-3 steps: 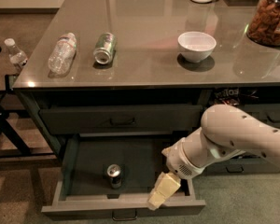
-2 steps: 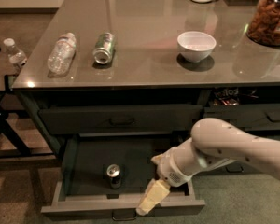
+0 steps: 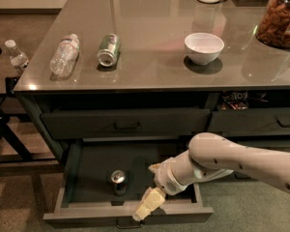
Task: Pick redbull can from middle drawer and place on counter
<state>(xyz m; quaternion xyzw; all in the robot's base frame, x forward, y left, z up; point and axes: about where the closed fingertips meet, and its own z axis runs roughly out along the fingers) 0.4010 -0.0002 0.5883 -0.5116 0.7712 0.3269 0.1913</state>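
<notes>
Apparently over middle drawer [image 3: 91, 174], gripper [image 3: 146, 206] beside redbull can [image 3: 118, 181]

Redbull can [image 3: 118, 181] upright in open middle drawer [image 3: 87, 170]; pincer [image 3: 149, 197] just right; counter [image 3: 150, 42] above.

Cans: 2, one redbull can [image 3: 118, 180] in the open middle drawer [image 3: 82, 170] and one green can [image 3: 108, 50] on the counter [image 3: 150, 18]. Plastic water bottles: 2 [image 3: 64, 54] [image 3: 17, 57]. White bowl [image 3: 204, 47]: 1. Snack jar [image 3: 280, 18]: 1. Gripper [image 3: 150, 197]: 1, over the drawer's front.
</notes>
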